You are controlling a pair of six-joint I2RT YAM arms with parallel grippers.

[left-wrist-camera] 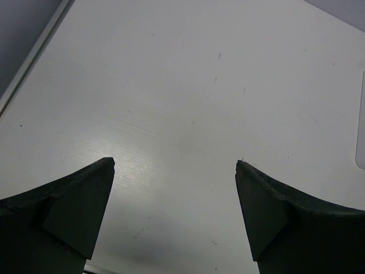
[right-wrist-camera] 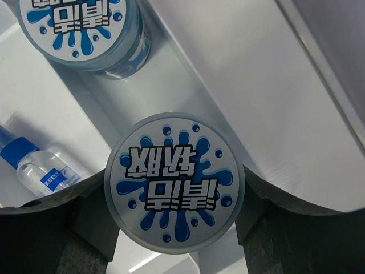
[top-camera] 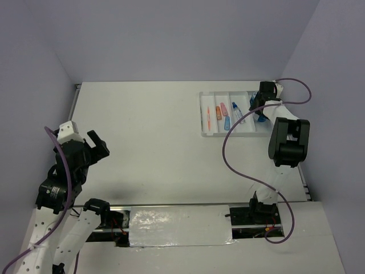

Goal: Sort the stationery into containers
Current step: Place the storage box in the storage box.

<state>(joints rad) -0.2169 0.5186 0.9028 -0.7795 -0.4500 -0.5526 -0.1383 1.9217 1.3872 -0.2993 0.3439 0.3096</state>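
The white tray (top-camera: 213,129) lies at the far right of the table. In it lie an orange pen (top-camera: 208,114), short pink, orange and blue capsules (top-camera: 222,111) and a blue-capped bottle (top-camera: 238,112). My right gripper (top-camera: 261,107) hangs over the tray's right end. In the right wrist view it (right-wrist-camera: 175,197) is shut on a round blue roll (right-wrist-camera: 175,182) with a patterned white top, above the rightmost compartment (right-wrist-camera: 188,74). A second blue roll (right-wrist-camera: 82,31) lies in that compartment, and the bottle (right-wrist-camera: 40,168) in the one beside it. My left gripper (top-camera: 97,147) (left-wrist-camera: 175,162) is open and empty over bare table.
The table's left edge (top-camera: 74,114) runs beside my left arm. A sliver of the tray's edge (left-wrist-camera: 361,125) shows at the right of the left wrist view. The right arm's purple cable (top-camera: 228,142) loops over the table near the tray.
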